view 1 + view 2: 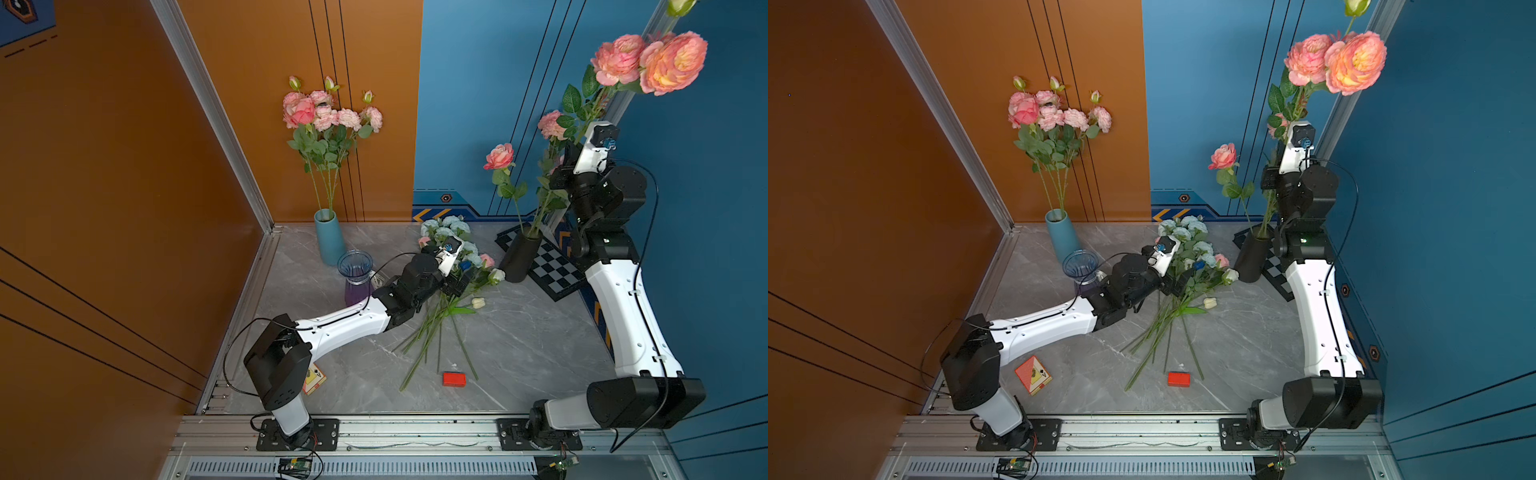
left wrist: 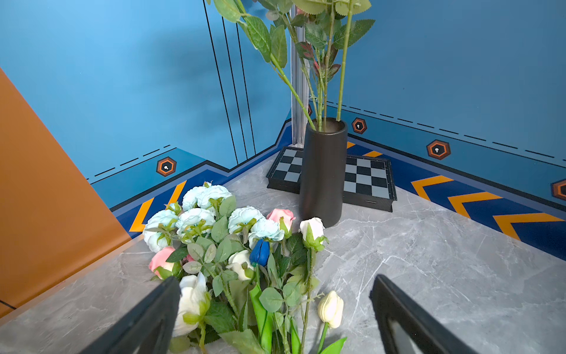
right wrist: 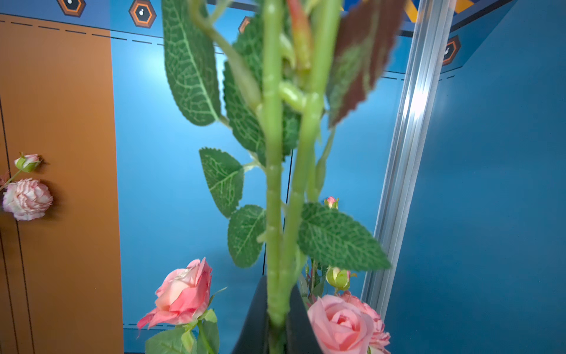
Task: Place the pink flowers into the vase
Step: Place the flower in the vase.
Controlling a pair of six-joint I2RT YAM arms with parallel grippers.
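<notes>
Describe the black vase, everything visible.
The black vase is a tall matte dark cylinder, widening slightly toward its base. It stands upright on the grey marble-look table, at the chessboard's near edge, by the blue wall corner. Green leafy stems rise from its open mouth. A white flower lies by its foot.

I see my right jaws pinching the pink flowers' (image 1: 648, 62) green stems, their lower ends inside the black vase (image 1: 521, 257).

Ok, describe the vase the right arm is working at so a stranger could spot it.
Go to the blue-walled corner where a chessboard lies. The black vase stands at its edge, holding pink flowers. It is the only black one; the others are teal and clear purple.
</notes>
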